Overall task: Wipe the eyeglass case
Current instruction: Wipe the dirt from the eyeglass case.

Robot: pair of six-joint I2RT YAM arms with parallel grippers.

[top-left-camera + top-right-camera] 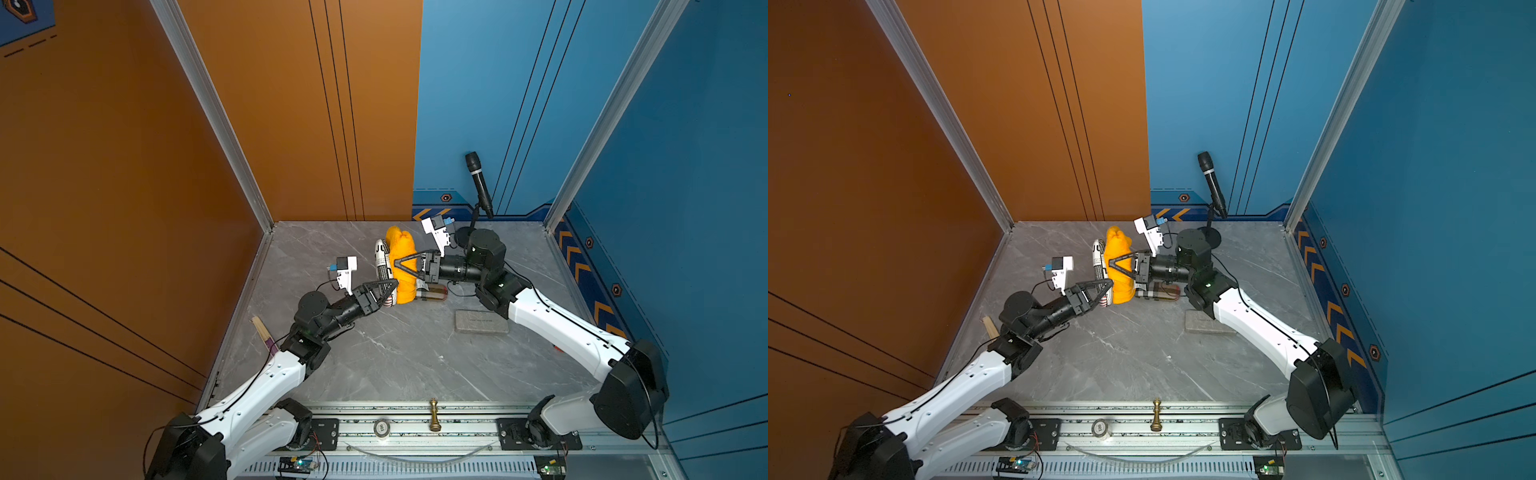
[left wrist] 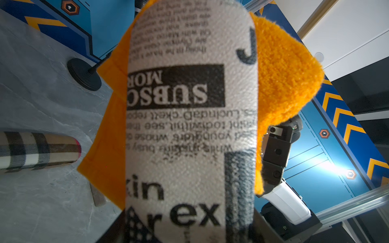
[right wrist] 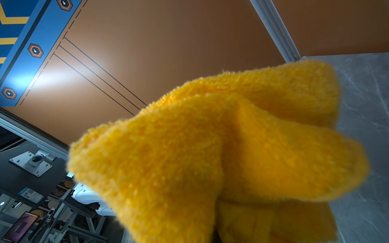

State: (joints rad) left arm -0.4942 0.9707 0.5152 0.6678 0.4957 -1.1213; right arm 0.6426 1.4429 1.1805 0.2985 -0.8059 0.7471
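Left wrist view: my left claw (image 1: 390, 291) grips the newsprint eyeglass case (image 2: 189, 126); right claw (image 1: 398, 263), pinching yellow cloth (image 3: 210, 157), presses it against the case just beyond. Wiping midway, I judge.

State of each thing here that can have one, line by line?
left gripper: shut on newspaper-print case
right gripper: shut on yellow cloth
newspaper-print case: lifted, closed
yellow cloth: bunched, against the case
plaid case: closed, lying on table
grey case: closed, lying flat
microphone: standing, tilted
chess piece: lying on rail
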